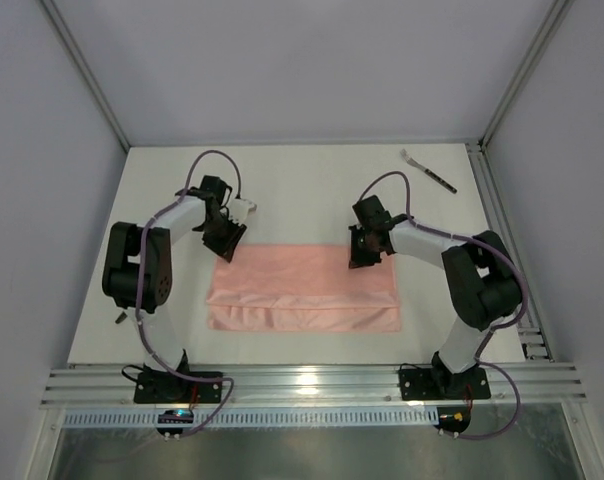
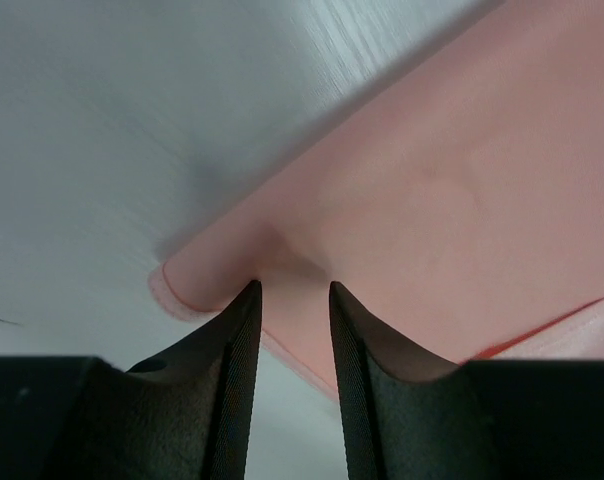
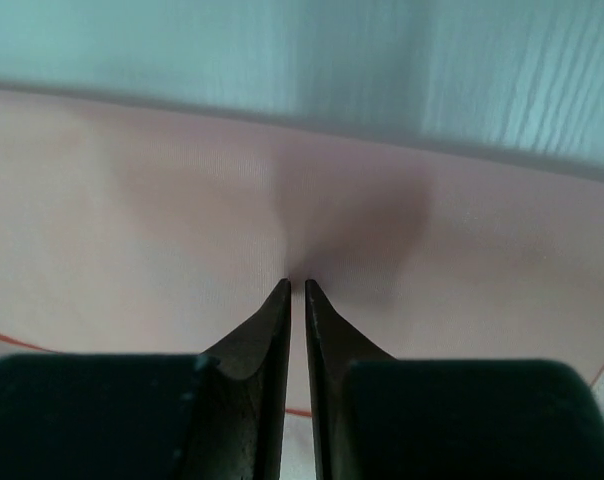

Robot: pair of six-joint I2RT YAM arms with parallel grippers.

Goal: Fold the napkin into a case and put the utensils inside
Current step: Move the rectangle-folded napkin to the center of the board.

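The salmon-pink napkin [image 1: 302,290] lies folded into a wide oblong on the white table, with a lower flap turned up along its near edge. My left gripper [image 1: 225,238] sits at its far left corner. In the left wrist view the left gripper [image 2: 292,285] is open, its tips resting on the napkin [image 2: 432,200] at the rounded corner fold. My right gripper [image 1: 362,255] is near the far right edge. In the right wrist view it [image 3: 297,283] shows only a narrow slit, tips at a dark shadow on the napkin [image 3: 182,200]. The fork [image 1: 429,169] lies apart at the far right.
Grey enclosure walls with metal posts [image 1: 87,85] surround the table. A slotted aluminium rail [image 1: 312,385] runs along the near edge, carrying both arm bases. A metal track [image 1: 502,240] lines the right side, close to the fork.
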